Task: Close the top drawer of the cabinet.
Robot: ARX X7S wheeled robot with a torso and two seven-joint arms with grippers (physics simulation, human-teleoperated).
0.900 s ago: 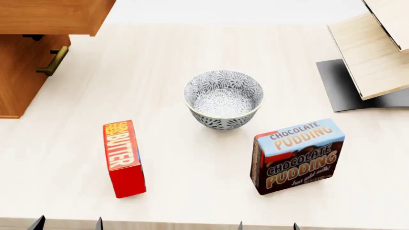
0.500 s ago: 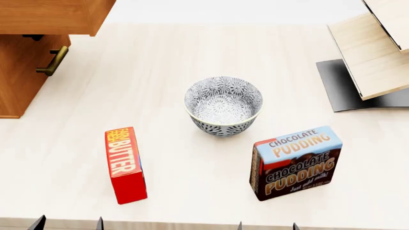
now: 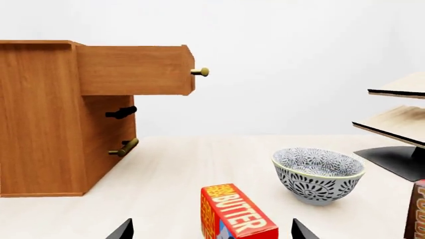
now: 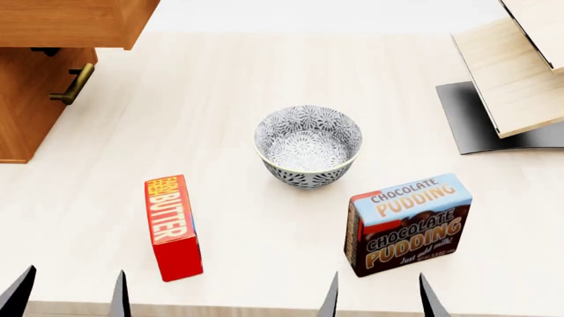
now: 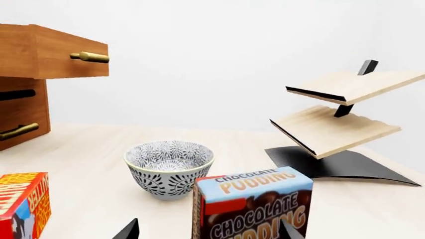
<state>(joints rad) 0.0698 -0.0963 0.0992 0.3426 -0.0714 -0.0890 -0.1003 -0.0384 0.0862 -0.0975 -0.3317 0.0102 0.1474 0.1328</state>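
The orange-brown cabinet (image 3: pixel 40 119) stands at the table's far left; it also shows in the head view (image 4: pixel 26 105). Its top drawer (image 3: pixel 133 69) is pulled out, brass handle (image 3: pixel 200 72) at the front; it also shows in the head view (image 4: pixel 75 23) and the right wrist view (image 5: pixel 56 52). The lower drawer's brass handle (image 4: pixel 74 84) sits below it. My left gripper (image 4: pixel 69 297) is open and empty at the near edge, by the butter box. My right gripper (image 4: pixel 377 296) is open and empty near the pudding box. Both are far from the drawer.
A red butter box (image 4: pixel 172 226), a patterned bowl (image 4: pixel 308 145) and a chocolate pudding box (image 4: pixel 408 221) stand on the pale table (image 4: pixel 220 79). A pale slanted shelf on a black base (image 4: pixel 511 79) stands at the far right.
The boxes and bowl sit a little lower. Both grippers' fingertips have risen further into the head view at the near edge.
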